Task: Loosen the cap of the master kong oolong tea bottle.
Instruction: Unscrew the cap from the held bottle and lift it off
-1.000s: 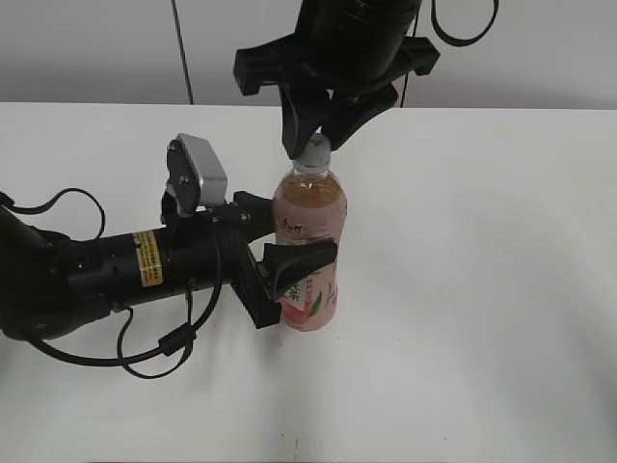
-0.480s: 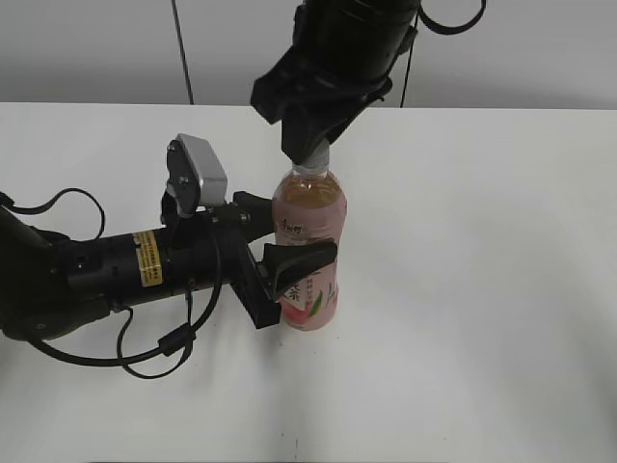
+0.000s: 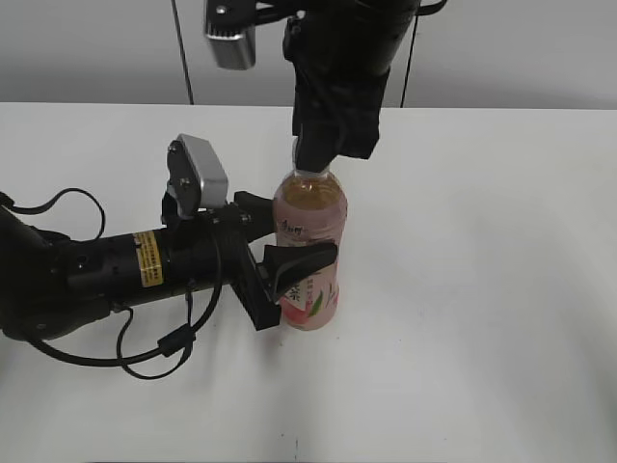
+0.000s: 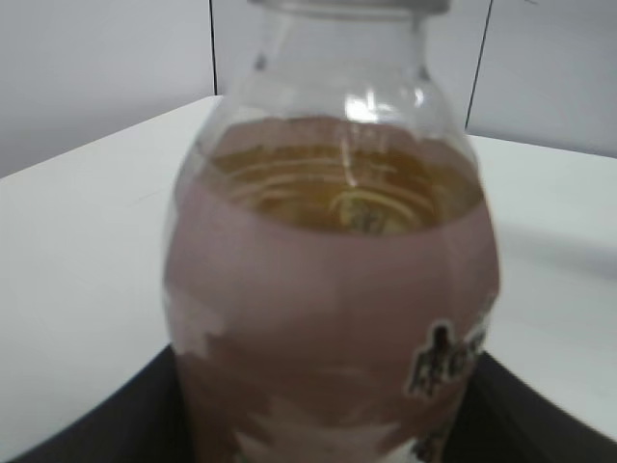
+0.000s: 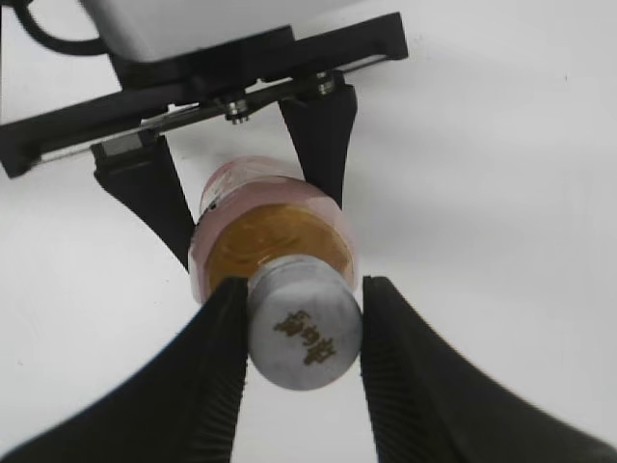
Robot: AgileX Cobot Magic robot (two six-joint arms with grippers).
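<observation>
The master kong oolong tea bottle [image 3: 308, 207] stands upright on the white table, with amber tea and a pink label. My left gripper [image 3: 289, 272] reaches in from the left and is shut on the bottle's labelled body. In the left wrist view the bottle [image 4: 328, 260] fills the frame, with the dark fingers [image 4: 328, 429] on either side at the bottom. My right gripper [image 3: 323, 145] comes down from above onto the bottle's top. In the right wrist view its fingers [image 5: 301, 294] press both sides of the white cap [image 5: 305, 333], which has a dark mark on top.
The white table [image 3: 482, 289] stretches to the right and front of the bottle. The left arm and its looping cables [image 3: 87, 270] lie across the table's left side. A grey wall with a dark cable stands behind.
My right gripper has turned about the cap, and its wrist camera has swung round to the upper left. The bottle and the left gripper have stayed put.
</observation>
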